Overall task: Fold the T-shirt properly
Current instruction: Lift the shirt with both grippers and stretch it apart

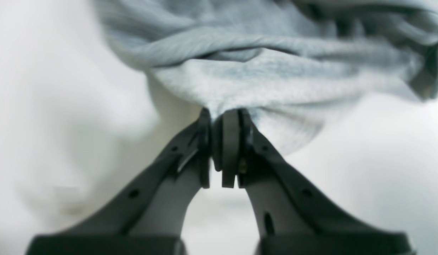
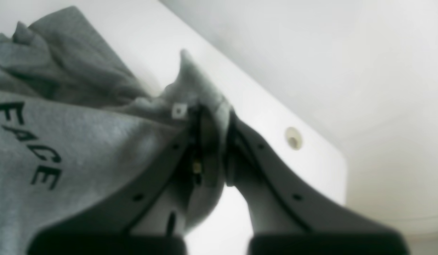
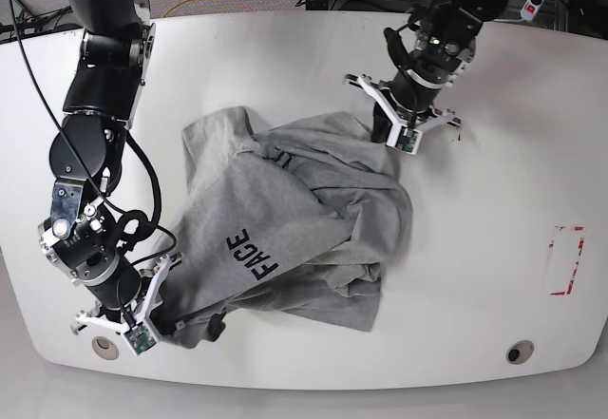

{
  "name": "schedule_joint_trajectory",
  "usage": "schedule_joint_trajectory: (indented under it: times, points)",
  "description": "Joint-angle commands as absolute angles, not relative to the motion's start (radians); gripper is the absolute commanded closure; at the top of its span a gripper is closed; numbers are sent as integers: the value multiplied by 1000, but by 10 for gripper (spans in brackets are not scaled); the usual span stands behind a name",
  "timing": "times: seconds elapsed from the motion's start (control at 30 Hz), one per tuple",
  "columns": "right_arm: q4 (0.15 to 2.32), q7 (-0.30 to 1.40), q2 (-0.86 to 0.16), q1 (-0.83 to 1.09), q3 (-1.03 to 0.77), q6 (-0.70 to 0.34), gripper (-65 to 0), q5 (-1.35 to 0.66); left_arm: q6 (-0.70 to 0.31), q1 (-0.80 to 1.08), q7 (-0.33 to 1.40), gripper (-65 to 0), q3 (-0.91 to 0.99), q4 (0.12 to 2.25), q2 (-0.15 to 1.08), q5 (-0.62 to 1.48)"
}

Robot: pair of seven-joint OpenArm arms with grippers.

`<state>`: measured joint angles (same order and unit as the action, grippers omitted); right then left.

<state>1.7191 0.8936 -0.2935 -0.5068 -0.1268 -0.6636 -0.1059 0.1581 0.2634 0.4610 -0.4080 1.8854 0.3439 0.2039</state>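
**T-shirt pinched at two edges on the white counter**

The heather-grey T-shirt (image 3: 294, 219) is seen lying crumpled and partly bunched near the middle of the white counter (image 3: 494, 153); black lettering ending in "FACE" is read on the upturned chest panel; folds and overlapping layers are noted toward the far side and along the near hem.

Left gripper (image 3: 391, 134): found at the shirt's far edge, on the right of the base view; in the left wrist view the fingers (image 1: 231, 148) are seen closed together on a gathered pinch of grey fabric, the cloth drawn taut above them.

Right gripper (image 3: 157, 316): found at the near edge of the shirt, close to the counter's front rim on the left of the base view; in the right wrist view the fingers (image 2: 208, 141) are seen clamped on a fold of fabric that rises in a peak above them; a small white tag (image 2: 179, 111) is noted just beside the grip.

A round hole (image 3: 518, 352) is noted in the counter near its front right corner; a red-marked rectangle (image 3: 566, 260) is seen well apart from the shirt.
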Motion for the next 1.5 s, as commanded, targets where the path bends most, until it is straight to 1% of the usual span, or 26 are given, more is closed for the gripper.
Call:
schedule_joint_trajectory:
  times: [0.0, 0.2, 0.33, 0.5, 0.8, 0.93, 1.03, 1.13, 1.3, 1.47]
  points:
    - [1732, 865, -291, -561, -128, -659, 0, -99, 160, 262, 443, 0, -378, 1949, 378, 200]
    - [1732, 865, -263, -644, -128, -662, 0, -13, 160, 260, 443, 0, -297, 2020, 481, 203]
    - [1730, 865, -242, -693, -128, -667, 0, 36, 157, 231, 440, 0, -231, 2023, 516, 203]
    - [1727, 865, -232, -763, -127, -668, 0, 77, 157, 156, 441, 0, -116, 2018, 519, 203]
    - [1612, 863, -242, -914, -79, -664, 0, 87, 151, -33, 444, 0, -1, 1997, 521, 200]
    - [1578, 863, -242, -972, -79, -664, 0, 87, 94, -108, 490, 0, 61, 1997, 516, 200]
    - [1543, 863, -243, -1027, -79, -662, 0, 87, 41, -168, 521, 0, 156, 1997, 492, 200]
    - [1527, 863, -246, -1066, -87, -662, 0, 87, 22, -200, 522, 0, 222, 1998, 461, 197]
    - [1526, 865, -275, -1095, -87, -661, 0, 87, 21, -248, 529, 0, 269, 1995, 464, 196]
    - [1527, 865, -309, -1052, -90, -661, 0, 81, 19, -248, 604, 0, 271, 1997, 463, 199]
